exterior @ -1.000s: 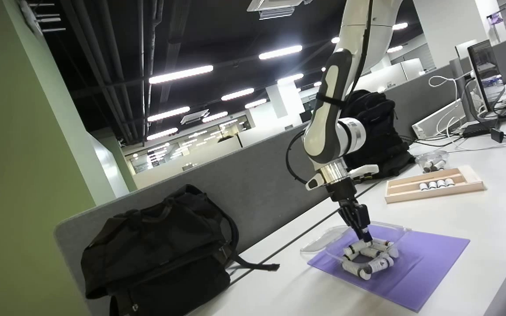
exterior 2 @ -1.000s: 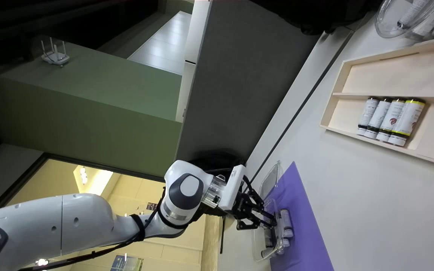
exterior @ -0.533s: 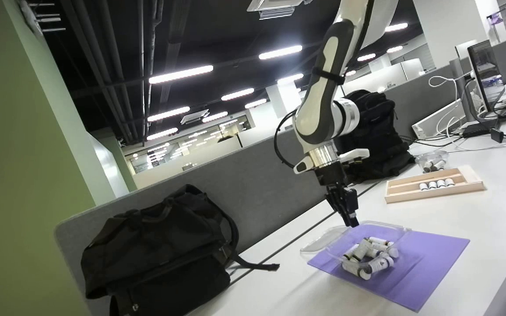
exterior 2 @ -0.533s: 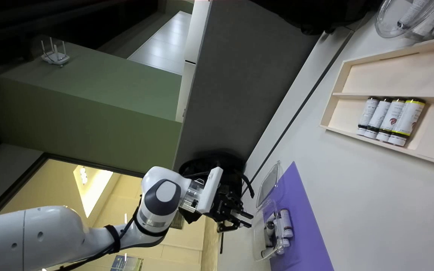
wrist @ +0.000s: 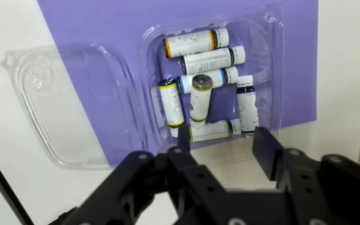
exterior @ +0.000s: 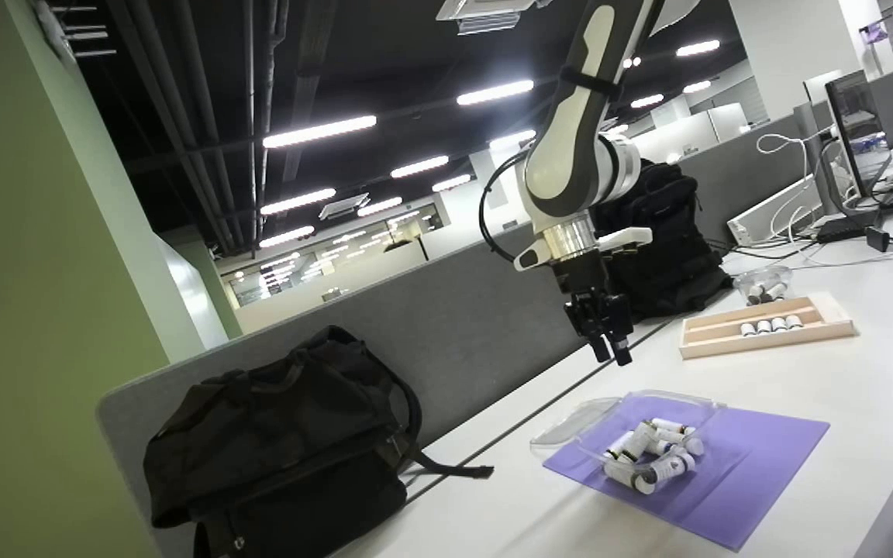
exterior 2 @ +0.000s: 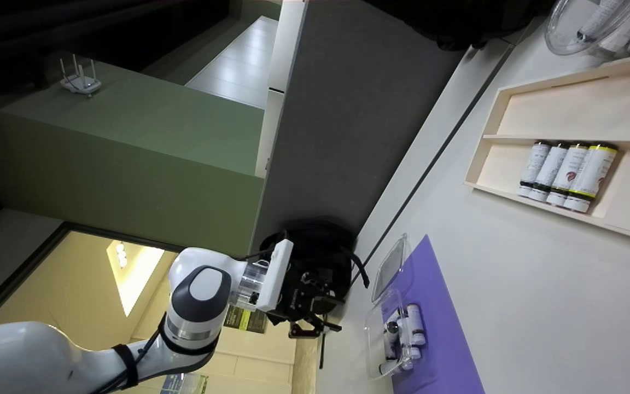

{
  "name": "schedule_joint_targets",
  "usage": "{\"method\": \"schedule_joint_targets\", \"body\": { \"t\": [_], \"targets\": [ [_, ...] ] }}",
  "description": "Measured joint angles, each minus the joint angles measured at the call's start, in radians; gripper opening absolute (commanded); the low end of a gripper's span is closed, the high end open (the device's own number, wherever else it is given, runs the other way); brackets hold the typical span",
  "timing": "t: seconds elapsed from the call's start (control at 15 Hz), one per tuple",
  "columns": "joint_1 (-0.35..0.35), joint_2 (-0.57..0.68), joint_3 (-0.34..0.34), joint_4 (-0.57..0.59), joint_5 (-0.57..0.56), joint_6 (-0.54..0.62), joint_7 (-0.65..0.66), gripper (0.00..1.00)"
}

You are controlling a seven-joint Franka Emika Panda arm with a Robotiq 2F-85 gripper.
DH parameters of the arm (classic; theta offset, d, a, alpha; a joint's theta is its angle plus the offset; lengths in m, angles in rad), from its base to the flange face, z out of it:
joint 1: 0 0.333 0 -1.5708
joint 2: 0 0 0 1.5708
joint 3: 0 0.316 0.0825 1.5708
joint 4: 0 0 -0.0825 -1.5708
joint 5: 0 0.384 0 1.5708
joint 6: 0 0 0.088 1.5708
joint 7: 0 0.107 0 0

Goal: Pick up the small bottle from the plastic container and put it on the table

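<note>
The clear plastic container lies open on a purple mat, its lid folded out to one side. It holds several small bottles with white labels. One small bottle with green bands rests on top of a blue-banded bottle and a green-banded bottle. The container also shows in both exterior views. My gripper is open and empty, raised above the container and apart from it, as both exterior views show. The table is white.
The purple mat lies under the container. A wooden tray holds several bottles, with a second clear container beyond it. Black backpacks stand along the grey divider.
My gripper has risen from among the bottles to above the container, and its fingers stand wider apart. A bottle now lies tilted across the others where the fingers were.
</note>
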Motion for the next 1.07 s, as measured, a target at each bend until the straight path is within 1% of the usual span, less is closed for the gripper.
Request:
{"method": "schedule_joint_targets", "body": {
  "t": [0.07,0.2,0.33,0.67,0.87,1.07],
  "targets": [
    [0.000,0.008,-0.006,0.000,-0.004,0.018,-0.001,0.94],
    [0.000,0.033,-0.011,0.001,-0.014,0.063,-0.004,1.00],
    [0.000,0.066,-0.011,0.007,-0.016,0.097,-0.011,1.00],
    [0.001,0.162,-0.001,0.061,-0.016,0.088,-0.023,1.00],
    [0.001,0.218,0.000,0.102,-0.016,0.060,-0.023,1.00],
    [0.001,0.260,0.000,0.145,-0.016,-0.001,-0.022,1.00]
  ]
}}
